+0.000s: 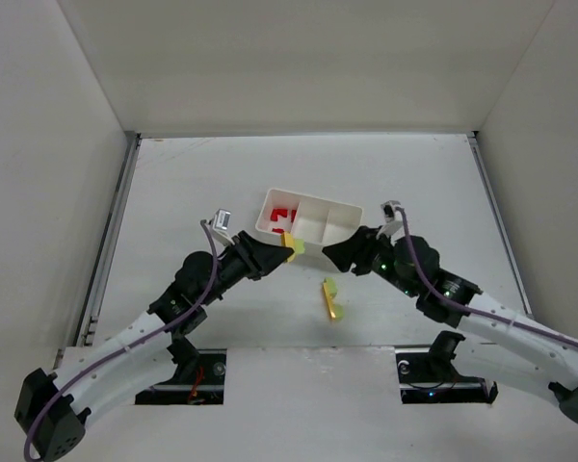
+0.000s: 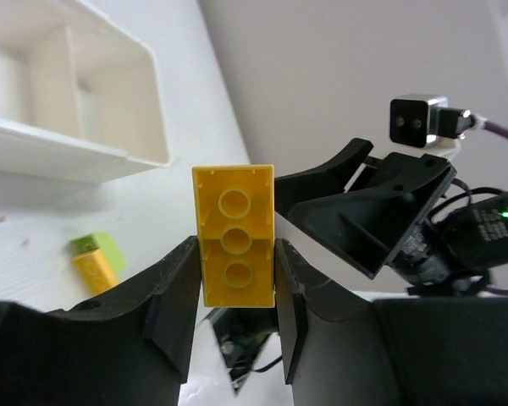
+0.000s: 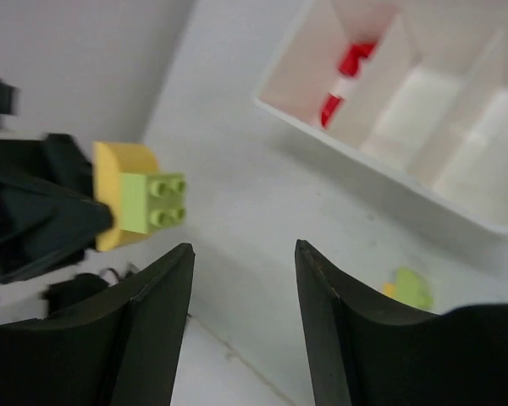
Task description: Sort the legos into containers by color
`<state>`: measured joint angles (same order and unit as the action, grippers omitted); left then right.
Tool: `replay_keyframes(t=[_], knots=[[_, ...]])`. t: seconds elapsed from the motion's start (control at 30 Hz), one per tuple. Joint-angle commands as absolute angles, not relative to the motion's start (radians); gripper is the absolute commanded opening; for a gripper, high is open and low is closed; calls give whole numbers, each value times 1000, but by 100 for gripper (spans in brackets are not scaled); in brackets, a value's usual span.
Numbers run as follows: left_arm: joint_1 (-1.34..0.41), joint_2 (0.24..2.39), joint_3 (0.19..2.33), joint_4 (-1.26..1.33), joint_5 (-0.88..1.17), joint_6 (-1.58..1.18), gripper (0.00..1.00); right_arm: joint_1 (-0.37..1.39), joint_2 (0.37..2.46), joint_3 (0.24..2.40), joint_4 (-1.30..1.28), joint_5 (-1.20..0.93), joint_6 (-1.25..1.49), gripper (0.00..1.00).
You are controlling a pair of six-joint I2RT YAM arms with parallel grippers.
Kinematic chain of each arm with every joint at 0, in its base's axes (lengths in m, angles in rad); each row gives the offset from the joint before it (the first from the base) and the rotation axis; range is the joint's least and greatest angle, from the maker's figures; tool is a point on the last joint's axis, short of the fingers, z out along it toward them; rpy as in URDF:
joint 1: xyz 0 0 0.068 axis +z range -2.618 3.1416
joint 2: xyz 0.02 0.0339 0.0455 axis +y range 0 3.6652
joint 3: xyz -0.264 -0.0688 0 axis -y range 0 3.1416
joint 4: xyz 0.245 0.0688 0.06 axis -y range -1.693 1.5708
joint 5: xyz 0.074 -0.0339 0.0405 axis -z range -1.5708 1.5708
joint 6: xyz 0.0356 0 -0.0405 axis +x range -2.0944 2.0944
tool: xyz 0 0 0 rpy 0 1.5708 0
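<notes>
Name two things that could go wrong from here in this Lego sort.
1. The left gripper holds a yellow brick with a pale green brick seemingly stuck to it; dropped together, one colour lands in the wrong compartment.
2. The open right gripper sits close by, near the white tray; they might collide or nudge it.

This is a robotics lab test cell: a bare white tabletop (image 1: pixel 222 327) boxed in by plain white panels (image 1: pixel 299 58), what may be metal rails (image 1: pixel 111 231) along its sides, the left arm (image 1: pixel 125 342) and right arm (image 1: pixel 501 322) bolted at its near edge, purple cables (image 1: pixel 209 269) trailing along them, a small camera (image 1: pixel 222 219) at the left wrist
</notes>
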<state>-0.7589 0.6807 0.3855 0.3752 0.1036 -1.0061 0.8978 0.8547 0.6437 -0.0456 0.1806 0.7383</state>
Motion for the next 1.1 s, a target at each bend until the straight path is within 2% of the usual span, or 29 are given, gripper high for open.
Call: replay_keyframes(t=[0.0,0.07,0.2,0.47,0.8,1.07], knots=[[-729,680,380,563,187,-1101,16,825,804,601,217,-30,794,56],[-714,689,377,615,218,-1140,16,792,807,598,306,-124,827,57],[-703,725,364,733,264,-1228,16,754,873,597,449,-221,900,69],[-712,776,336,856,282,-1307,16,736,956,591,623,-331,1002,73],[-722,781,341,874,282,-1313,17,739,1008,578,626,-342,1032,70],[-742,815,337,876,282,-1307,17,739,1015,589,629,-337,1035,52]])
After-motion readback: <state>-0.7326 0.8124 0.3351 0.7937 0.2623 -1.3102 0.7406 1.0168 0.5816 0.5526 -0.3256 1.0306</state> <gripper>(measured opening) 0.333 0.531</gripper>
